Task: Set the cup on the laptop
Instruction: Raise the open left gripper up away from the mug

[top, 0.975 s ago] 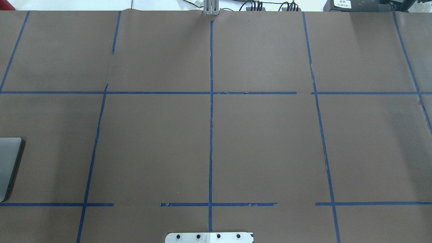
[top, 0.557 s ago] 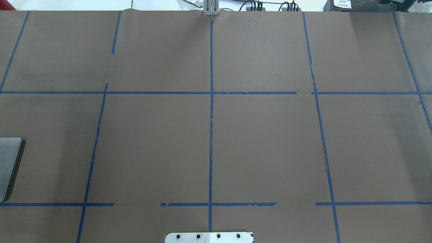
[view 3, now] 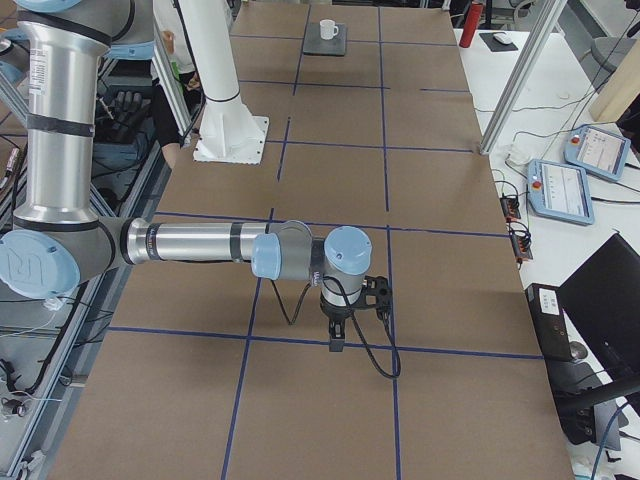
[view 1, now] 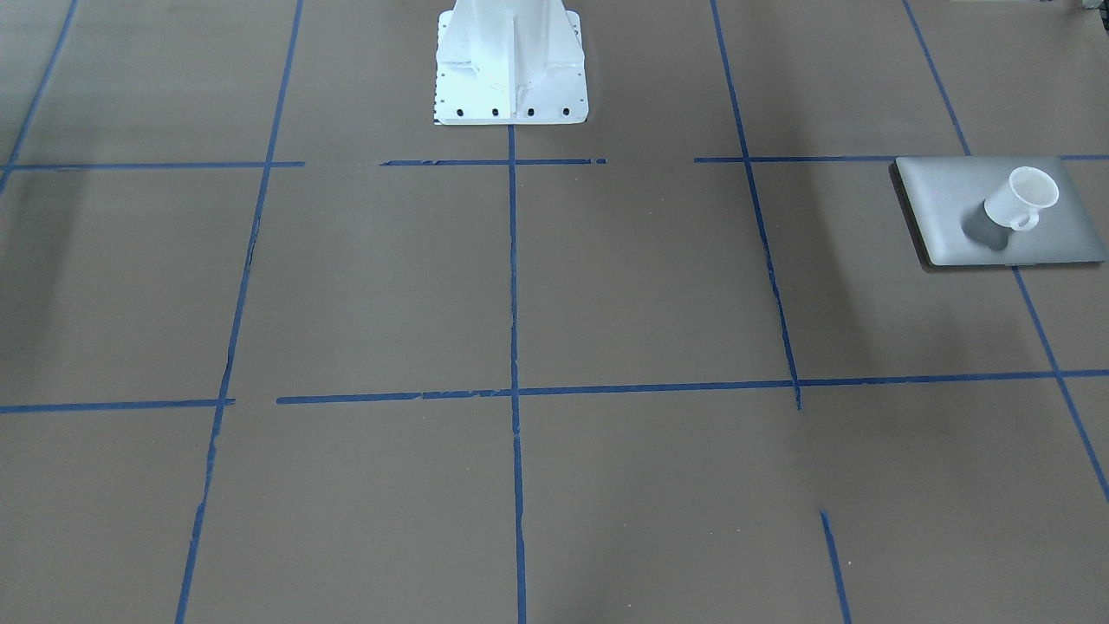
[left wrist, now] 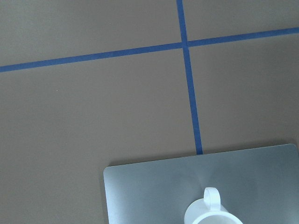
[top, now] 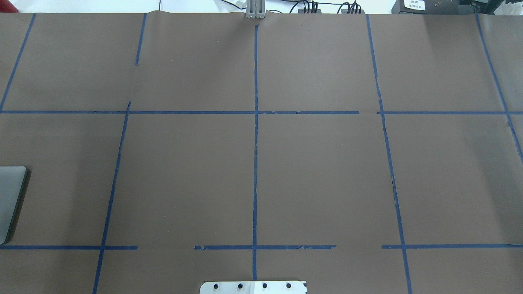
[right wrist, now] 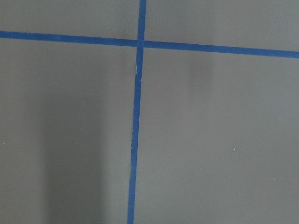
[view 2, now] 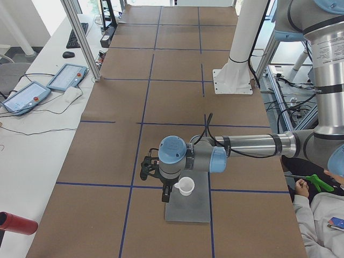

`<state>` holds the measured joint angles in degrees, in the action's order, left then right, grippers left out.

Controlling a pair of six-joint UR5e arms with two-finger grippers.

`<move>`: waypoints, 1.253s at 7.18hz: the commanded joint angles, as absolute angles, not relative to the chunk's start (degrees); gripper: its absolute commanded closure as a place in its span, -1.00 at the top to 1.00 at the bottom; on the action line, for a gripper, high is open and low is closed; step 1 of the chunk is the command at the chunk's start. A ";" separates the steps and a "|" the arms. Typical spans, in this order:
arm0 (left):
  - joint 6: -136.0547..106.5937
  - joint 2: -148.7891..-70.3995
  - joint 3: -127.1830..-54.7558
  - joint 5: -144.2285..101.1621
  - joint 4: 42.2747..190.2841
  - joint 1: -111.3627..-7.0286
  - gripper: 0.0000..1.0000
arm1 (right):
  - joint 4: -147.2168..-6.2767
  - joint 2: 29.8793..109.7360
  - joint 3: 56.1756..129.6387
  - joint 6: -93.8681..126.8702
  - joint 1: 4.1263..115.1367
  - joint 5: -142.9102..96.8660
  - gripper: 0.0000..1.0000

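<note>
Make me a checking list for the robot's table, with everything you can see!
Surface: brown paper-covered table, marked with a blue tape grid.
Job's things: small white plastic teacup stands upright on the flat silver-grey laptop.
Clutter: nothing seen.
End effectors: left end effector hangs well above the teacup's height; right end effector hangs over bare table. I cannot tell whether either is open or shut.
Cables: black cable loops from the right arm's wrist.
Surroundings: two grey teach pendants beside the table; a seated person near the robot.
</note>
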<state>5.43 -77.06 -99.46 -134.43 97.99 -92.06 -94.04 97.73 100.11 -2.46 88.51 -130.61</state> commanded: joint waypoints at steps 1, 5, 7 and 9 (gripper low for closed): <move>5.36 -77.52 -99.32 -134.30 97.91 -92.02 1.00 | -94.04 97.73 100.11 -2.46 88.51 -130.69 1.00; 5.27 -78.05 -99.14 -134.30 97.91 -92.02 1.00 | -94.04 97.73 100.11 -2.46 88.51 -130.69 1.00; 5.27 -78.92 -98.44 -134.21 97.91 -92.02 1.00 | -94.04 97.73 100.11 -2.46 88.51 -130.69 1.00; 5.27 -78.93 -98.35 -134.21 97.91 -92.02 1.00 | -94.04 97.73 100.11 -2.46 88.51 -130.61 1.00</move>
